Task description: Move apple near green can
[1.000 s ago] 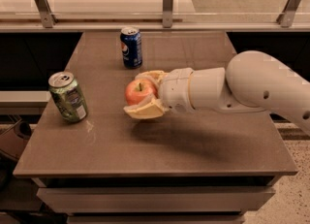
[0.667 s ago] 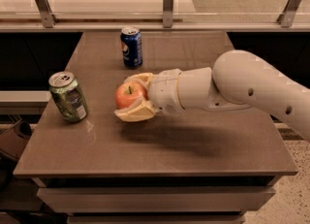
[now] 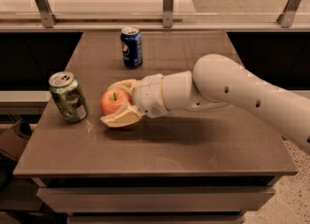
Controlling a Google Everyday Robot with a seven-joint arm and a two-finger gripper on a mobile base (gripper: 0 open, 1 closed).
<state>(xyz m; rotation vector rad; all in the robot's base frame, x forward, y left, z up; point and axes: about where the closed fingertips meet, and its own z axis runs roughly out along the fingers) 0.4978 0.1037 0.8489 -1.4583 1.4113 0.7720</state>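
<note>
The apple (image 3: 114, 101), orange-red with a yellowish patch and a short stem, is held between the two pale fingers of my gripper (image 3: 118, 102), just above the brown table (image 3: 193, 140). The gripper is shut on it, one finger (image 3: 121, 118) below and in front, the other behind. The green can (image 3: 68, 97), light green with a silver top, stands upright on the left side of the table, a short gap to the left of the apple. My white arm (image 3: 227, 92) reaches in from the right.
A blue Pepsi can (image 3: 131, 47) stands upright at the back middle of the table. A counter with metal posts (image 3: 167, 5) runs along behind. The table's left edge lies close to the green can.
My gripper has carried the apple leftwards and slightly towards the front, closing the gap to the green can. Both cans have stayed where they were.
</note>
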